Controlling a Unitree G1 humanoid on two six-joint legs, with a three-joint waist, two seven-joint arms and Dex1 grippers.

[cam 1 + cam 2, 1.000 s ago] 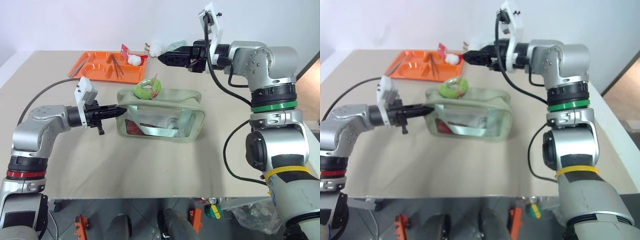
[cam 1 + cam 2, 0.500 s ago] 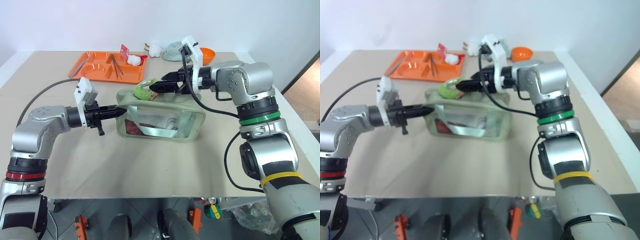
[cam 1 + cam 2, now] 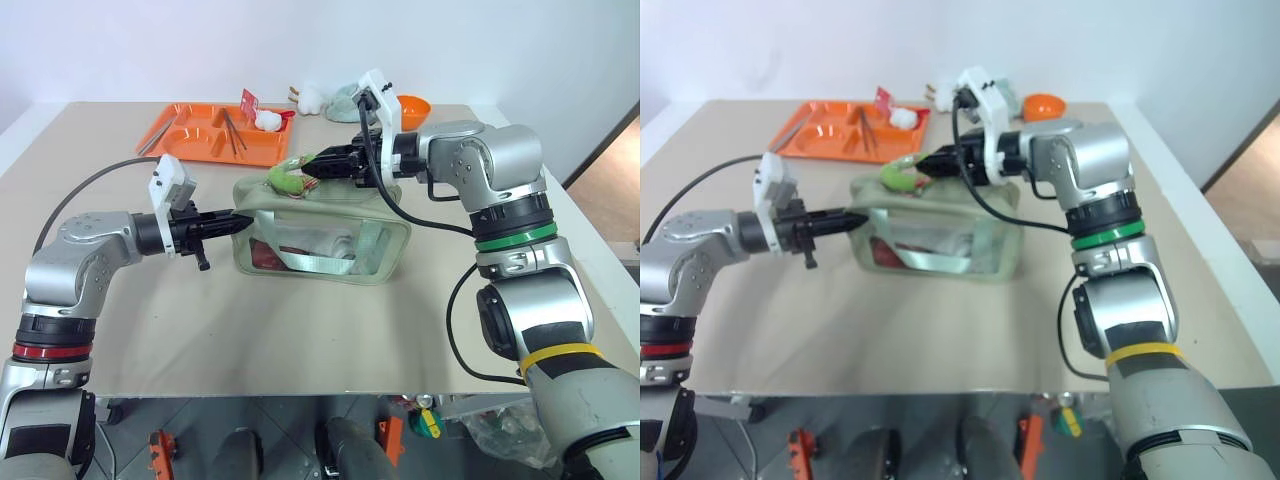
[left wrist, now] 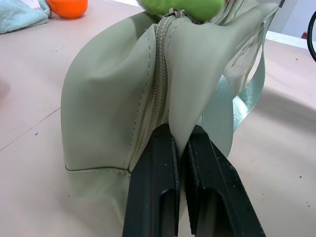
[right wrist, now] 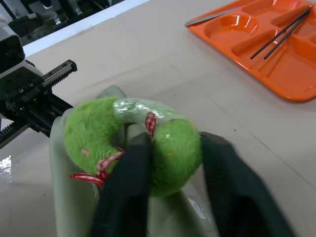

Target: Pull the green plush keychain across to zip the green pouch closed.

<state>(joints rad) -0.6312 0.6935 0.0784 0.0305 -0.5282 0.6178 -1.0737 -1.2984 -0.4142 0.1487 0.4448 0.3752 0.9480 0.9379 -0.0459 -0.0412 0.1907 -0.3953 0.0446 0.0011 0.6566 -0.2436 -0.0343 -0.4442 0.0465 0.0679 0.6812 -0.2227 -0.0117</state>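
The green pouch (image 3: 330,225) stands mid-table, a boxy sage bag with clear window sides and a pale strap. My left gripper (image 3: 240,222) is shut on the fabric at the pouch's left end; in the left wrist view its fingers (image 4: 153,192) pinch a fold beside the zipper. The green plush keychain (image 5: 98,138), a fuzzy lime ring with red cords, sits on top of the pouch near that left end. My right gripper (image 3: 303,169) reaches in from the right, and its fingers (image 5: 126,192) press the plush from both sides.
An orange tray (image 3: 190,145) with chopsticks and a small white toy lies at the back left. A pale teal cloth (image 3: 345,100) and an orange bowl (image 3: 412,104) sit at the back edge. Bare tabletop lies in front of the pouch.
My right arm came down and to the left from over the cloth and bowl at the back edge to the pouch's top, and its fingers closed onto the plush keychain. The left gripper kept its hold.
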